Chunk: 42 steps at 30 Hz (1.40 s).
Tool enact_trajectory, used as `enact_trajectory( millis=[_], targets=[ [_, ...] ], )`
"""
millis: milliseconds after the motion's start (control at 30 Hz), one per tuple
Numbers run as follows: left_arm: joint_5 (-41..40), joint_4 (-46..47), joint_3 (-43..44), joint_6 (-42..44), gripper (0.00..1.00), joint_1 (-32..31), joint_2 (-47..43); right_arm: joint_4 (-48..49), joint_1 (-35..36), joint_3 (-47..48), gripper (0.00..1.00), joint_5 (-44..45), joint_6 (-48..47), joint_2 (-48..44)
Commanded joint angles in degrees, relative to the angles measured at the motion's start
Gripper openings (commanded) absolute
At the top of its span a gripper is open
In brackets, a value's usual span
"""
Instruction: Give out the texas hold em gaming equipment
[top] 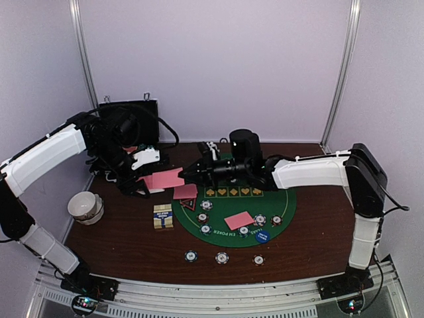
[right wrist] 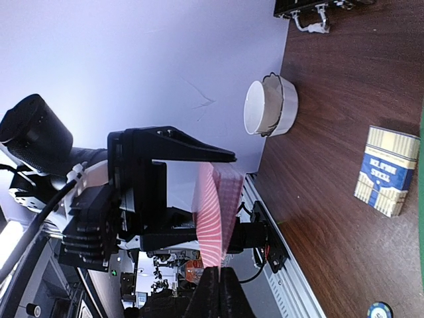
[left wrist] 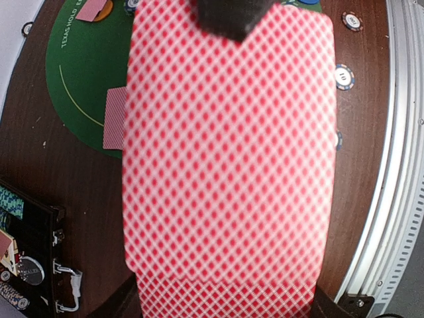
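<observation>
— Cards point(left wrist: 225, 165): location?
— The stack is held in the air over the bench's back-left quarter, just left of the mat point(top: 285, 207). Three single cards point(top: 239, 220) lie backs up on the mat.
— Grip state?
— My left gripper point(top: 151, 183) is clamped on the stack. My right gripper point(right wrist: 218, 283) is pinched closed on the stack's free edge. I cannot tell whether it has one card or several.
— Hazards from here?
— Three, in my judgement. A pinch set too deep would drag several cards off together. A pull against a slack left clamp would take the whole stack, and cards would scatter toward the left edge, by the bowl point(top: 85, 205) and the box point(top: 163, 216). A low carry toward the front edge could knock the chips point(top: 222, 257) lined up there.
— Anything unverified?
— How firmly my left holds. The stack fills that wrist's view and hides the contact.
</observation>
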Motion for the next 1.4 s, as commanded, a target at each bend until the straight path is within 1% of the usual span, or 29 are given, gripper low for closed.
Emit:
enact_trajectory(
  millis=[0, 333, 433, 600, 700, 867, 1100, 1267, 1367],
  targets=[
    [-0.8, 0.9, -0.1, 0.7, 0.0, 0.1, -1.0, 2.2, -2.7, -6.2, 0.0, -1.3, 0.6, -6.5],
    [-0.3, 0.9, 0.0, 0.8, 0.0, 0.1, -0.6, -3.1, -10.4, -23.4, 0.0, -1.3, -4.2, -18.1],
    [-0.1, 0.8, 0.2, 0.8, 0.0, 0.1, -0.6, -8.6, -12.3, -26.1, 0.0, -1.3, -8.3, -19.7],
    [0.3, 0.9, 0.1, 0.8, 0.0, 0.1, -0.7, -26.9, -14.9, -25.9, 0.0, 1.1, -21.2, -20.6],
    [0.4, 0.8, 0.0, 0.7, 0.0, 0.1, -0.8, -33.9, -15.4, -25.3, 0.0, 3.5, -26.4, -20.0],
    [0.4, 0.9, 0.0, 0.8, 0.0, 0.1, -0.8, -38.4, -15.4, -25.9, 0.0, 6.4, -30.3, -18.9],
    [0.7, 0.8, 0.0, 0.7, 0.0, 0.1, -0.8, -40.6, -15.4, -26.8, 0.0, 8.5, -32.4, -18.3],
    [0.6, 0.5, -0.2, 0.8, 0.0, 0.1, -0.9, -44.7, -15.3, -26.3, 0.1, 11.5, -34.9, -19.0],
    [0.6, 0.5, -0.1, 0.8, 0.0, 0.1, -1.0, -47.1, -15.3, -25.7, 0.13, 13.3, -35.8, -19.9]
  ],
)
